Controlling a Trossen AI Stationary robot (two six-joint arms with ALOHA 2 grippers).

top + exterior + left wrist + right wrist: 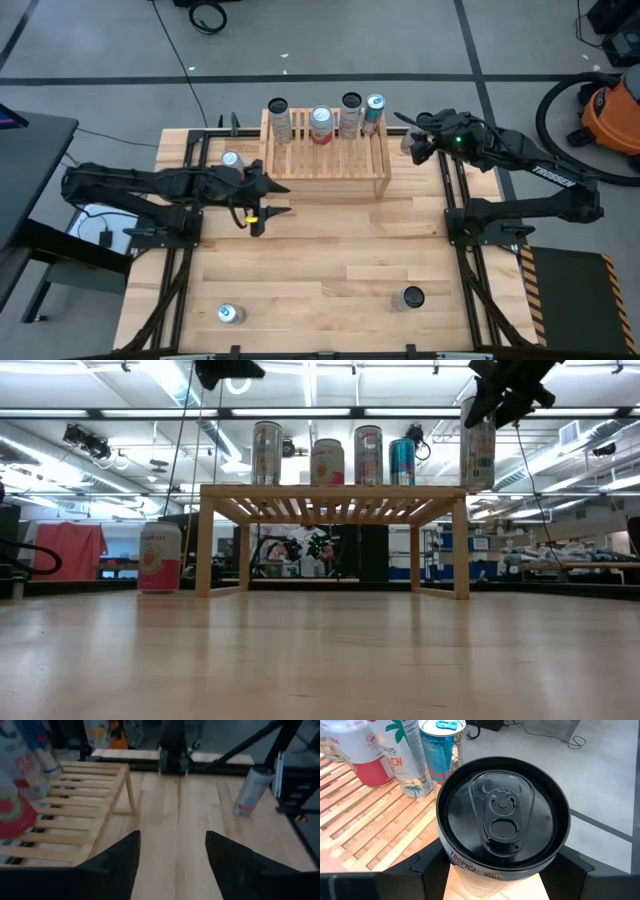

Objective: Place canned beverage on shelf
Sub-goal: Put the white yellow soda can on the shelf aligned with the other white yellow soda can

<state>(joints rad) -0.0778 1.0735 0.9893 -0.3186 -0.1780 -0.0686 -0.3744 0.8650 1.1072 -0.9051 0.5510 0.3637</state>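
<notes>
**Figure: A fifth can carried toward the right end of the shelf**

The right gripper [418,146] is clamped on a black-topped can [502,815], its two dark fingers bearing on opposite sides of the body just below the rim. In the high view the can hangs just off the shelf's right end; in the low view it rides beside and slightly above the slatted top, not yet over it. The shelf [325,165] stands at the far side of the table [330,250] and already bears four upright cans along its back edge, the blue-sided one [374,112] being nearest the incoming can. Free slats remain in front of that row.

The left gripper [270,200] waits over bare table in front of the shelf's left end, its fingers [112,865] spread and empty. A white can [231,161] stands on the table just beside the shelf's left end; two further cans [230,314] [410,298] stand near the front edge, well apart.

Handling, as judged: a can is rigid while full, but smooth and thin-walled, so a side grip high on the body suits it, firm without denting. It seems sealed, though the tab is not fully clear. Set down, its base should bridge slats squarely, or it may tip.
</notes>
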